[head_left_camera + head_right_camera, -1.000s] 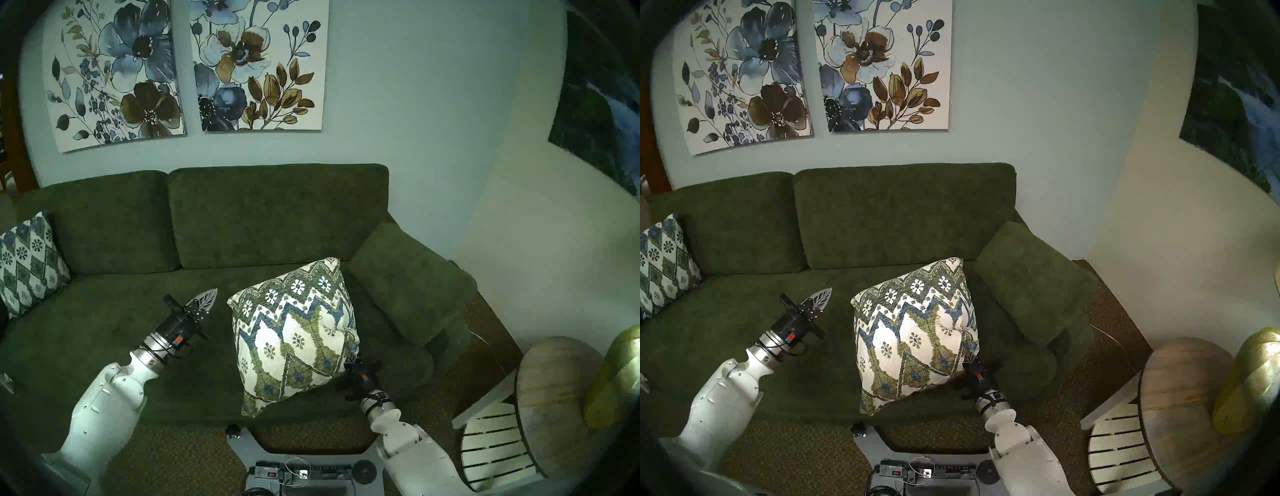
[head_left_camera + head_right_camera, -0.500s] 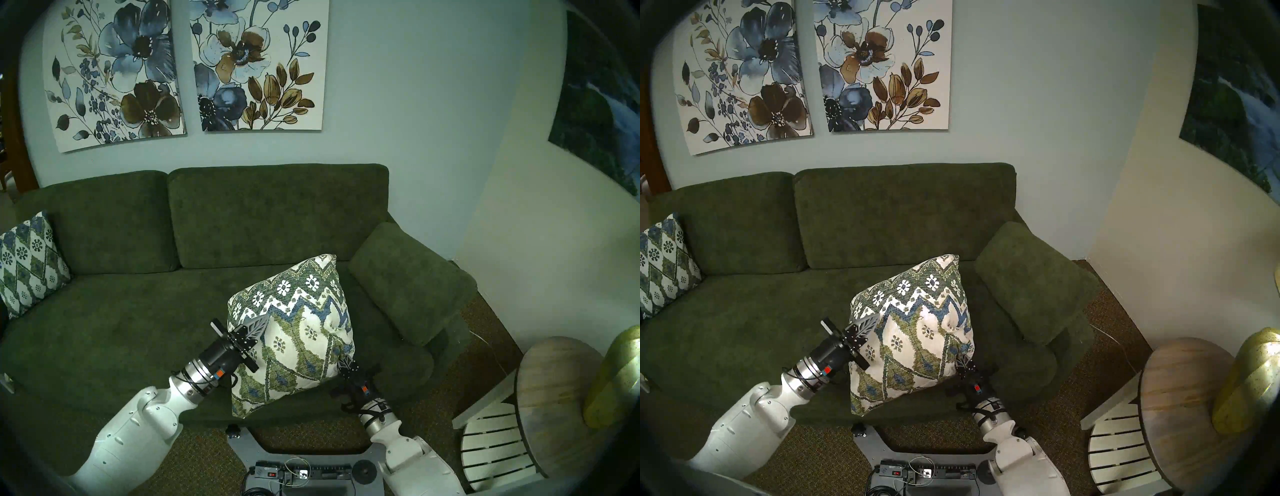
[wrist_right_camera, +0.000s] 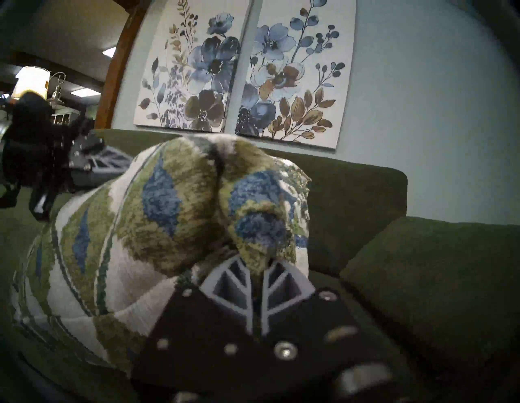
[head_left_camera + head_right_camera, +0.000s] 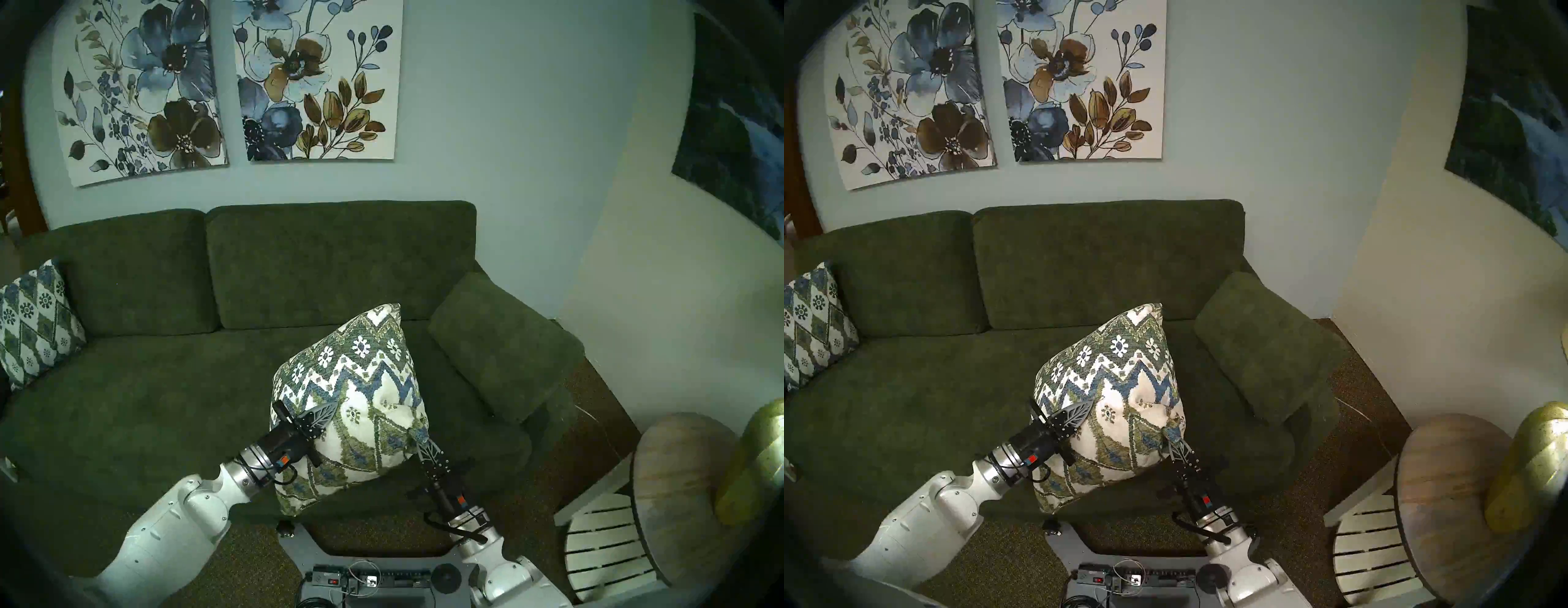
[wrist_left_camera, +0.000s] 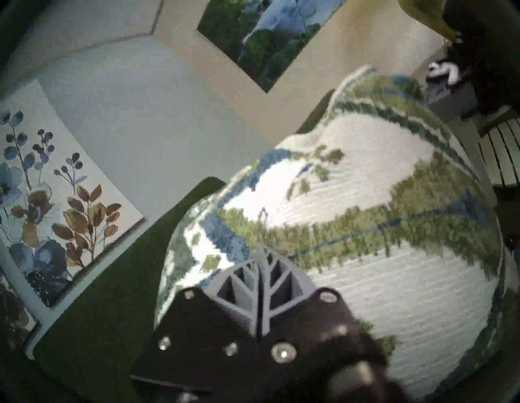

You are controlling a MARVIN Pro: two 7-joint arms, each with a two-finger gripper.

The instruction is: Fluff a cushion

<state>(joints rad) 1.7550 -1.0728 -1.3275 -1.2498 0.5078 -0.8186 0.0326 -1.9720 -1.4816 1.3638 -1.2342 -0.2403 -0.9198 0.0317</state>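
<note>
Swinging in from well off to the side, your left hand [image 4: 326, 414], fingers together, now presses the cushion's [image 4: 360, 403] flank, while your right hand [image 4: 424, 441], clamped on a bunched corner, lifts it off the sofa [image 4: 148, 395]. It's soft and light, dents easily; hold corners, strike the belly. Your right wrist view shows the pinched fabric [image 3: 257, 260] between fingers; the head view shows the bunched corner at their tips too.

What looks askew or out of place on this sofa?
The zigzag cushion stands tilted on one corner on the sofa; the right gripper pinches its bunched corner, and the shut left gripper presses its face. A matching-colour cushion leans normally at the left end.
</note>
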